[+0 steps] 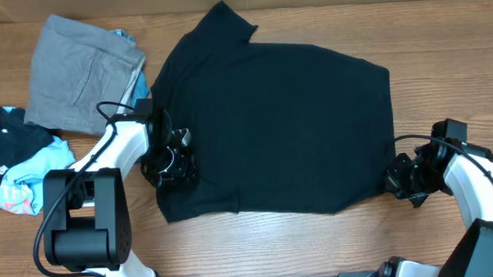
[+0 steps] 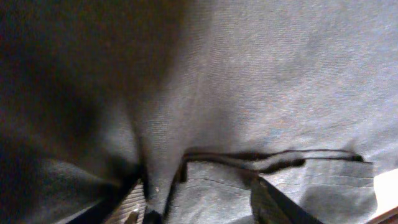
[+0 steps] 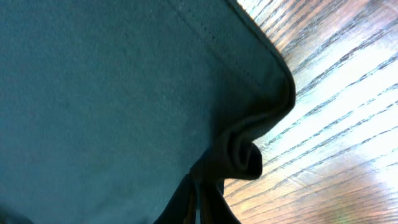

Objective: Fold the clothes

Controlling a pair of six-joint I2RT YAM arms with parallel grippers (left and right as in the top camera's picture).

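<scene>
The black T-shirt (image 1: 279,121) lies spread flat across the middle of the table, with one sleeve pointing to the far edge. My left gripper (image 1: 172,162) rests on the shirt's left edge. In the left wrist view its fingers (image 2: 199,205) are part open, with the shirt's cloth (image 2: 261,74) and a hemmed fold lying between them. My right gripper (image 1: 398,181) is at the shirt's near right corner. In the right wrist view its fingers (image 3: 200,202) are pressed together on the bunched hem of the shirt (image 3: 93,93). The neck tag is hidden.
Grey folded trousers (image 1: 80,74) lie at the far left. A black and light-blue printed garment (image 1: 17,159) lies at the left edge. Bare wooden table (image 1: 316,243) shows in front of the shirt and to its right (image 3: 336,124).
</scene>
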